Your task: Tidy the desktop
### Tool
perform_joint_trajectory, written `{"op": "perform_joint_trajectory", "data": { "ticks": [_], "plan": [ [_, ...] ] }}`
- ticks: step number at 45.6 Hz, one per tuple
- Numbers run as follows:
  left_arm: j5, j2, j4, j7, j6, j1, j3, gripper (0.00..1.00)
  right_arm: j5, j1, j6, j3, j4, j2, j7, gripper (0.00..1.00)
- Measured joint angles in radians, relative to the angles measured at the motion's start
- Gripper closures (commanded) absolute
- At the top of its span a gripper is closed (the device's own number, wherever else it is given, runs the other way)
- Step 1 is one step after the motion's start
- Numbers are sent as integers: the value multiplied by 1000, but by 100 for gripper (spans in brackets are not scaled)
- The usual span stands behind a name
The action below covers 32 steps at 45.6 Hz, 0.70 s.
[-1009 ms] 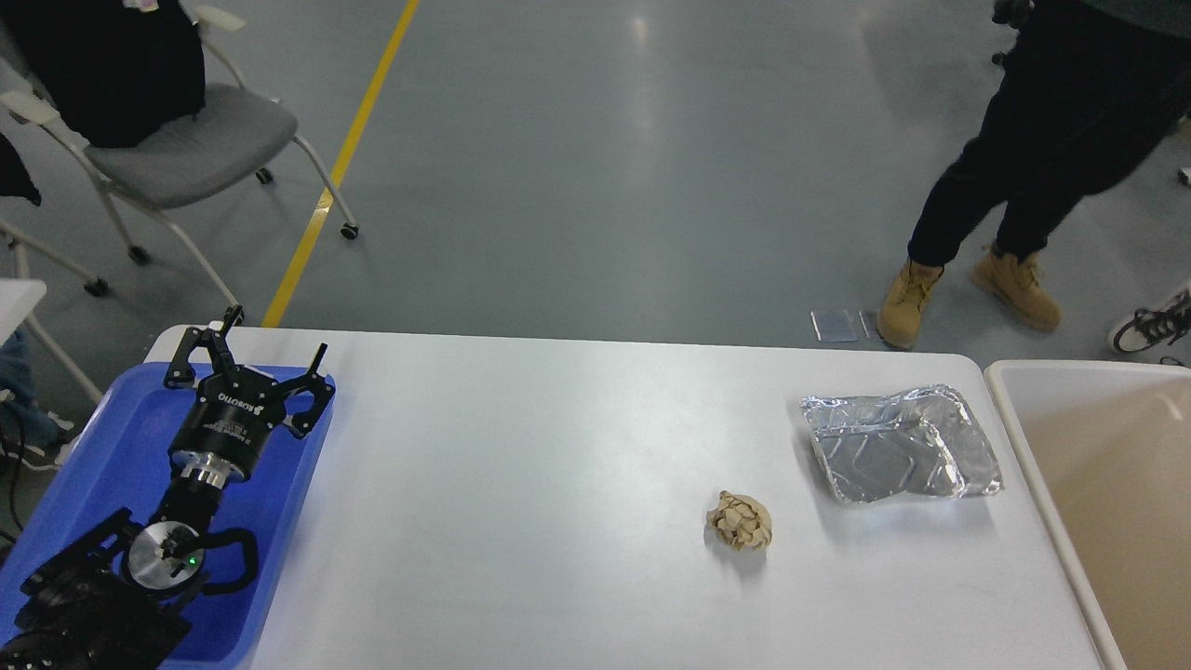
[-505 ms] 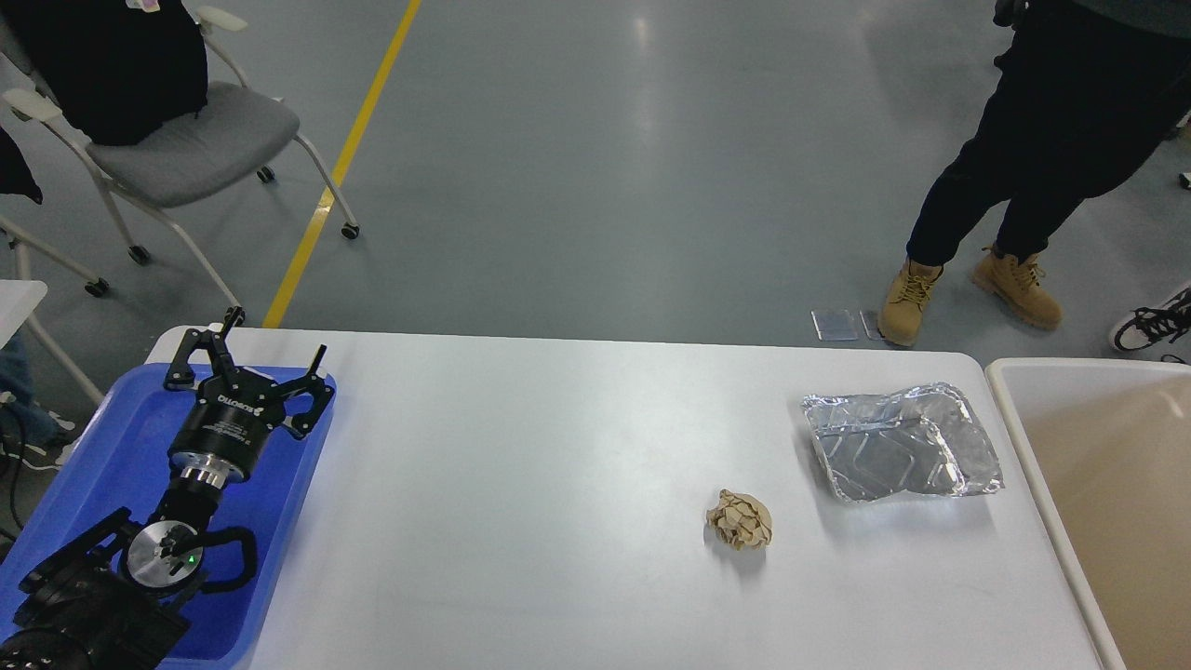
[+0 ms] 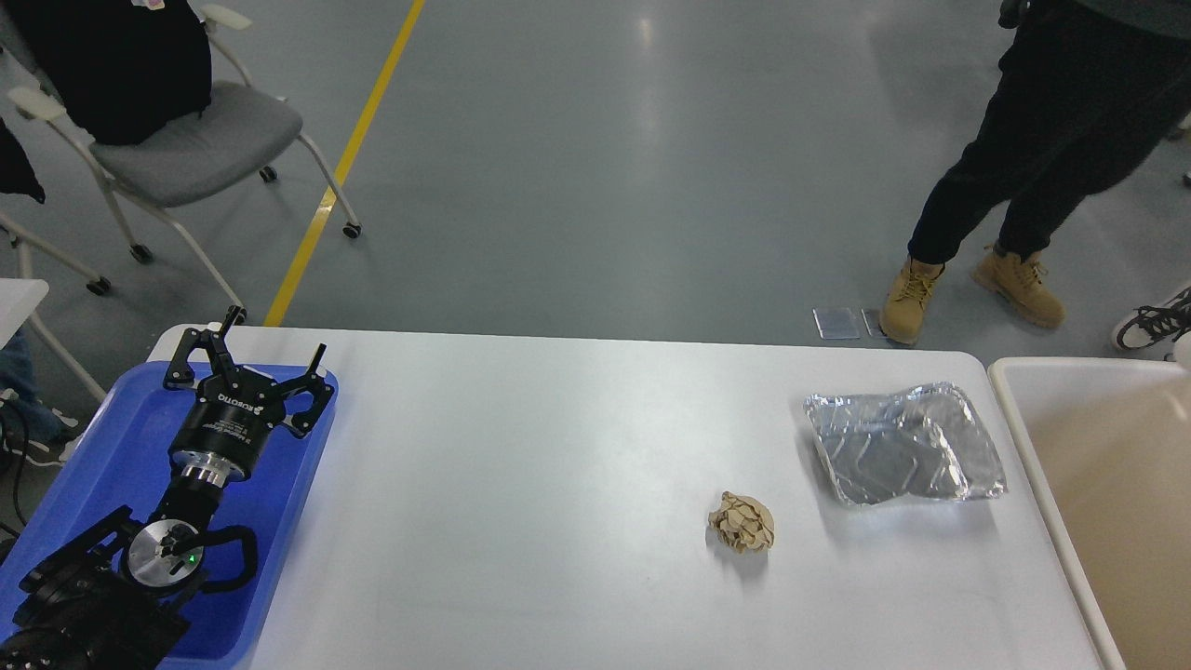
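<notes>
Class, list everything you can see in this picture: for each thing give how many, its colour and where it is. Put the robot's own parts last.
Desktop: one, white, centre.
Tray: one, blue, desktop's left end.
Paper ball: one, tan, desktop right of centre.
Foil container: one, silver, crumpled, desktop's right side.
Tub: one, beige-white, right edge.
Chair: one, grey, floor top left.
Floor line: one, yellow.
Person: one, black trousers, tan boots, top right.
Left gripper: one, black, open, above tray.
</notes>
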Motion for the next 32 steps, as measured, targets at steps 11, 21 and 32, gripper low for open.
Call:
{"op": "perform_joint_trajectory", "data": {
  "ticks": [11,21,32],
  "plan": [
    [0,0,0,0,0,0,0,1,2,-139,28,118,-186,150,0,100],
    [0,0,0,0,0,0,0,1,4,-219,63,164,-250,194,1,100],
    [0,0,1,0,0,0,0,1,5,-263,83,198,-281,207,4,2]
  ]
}}
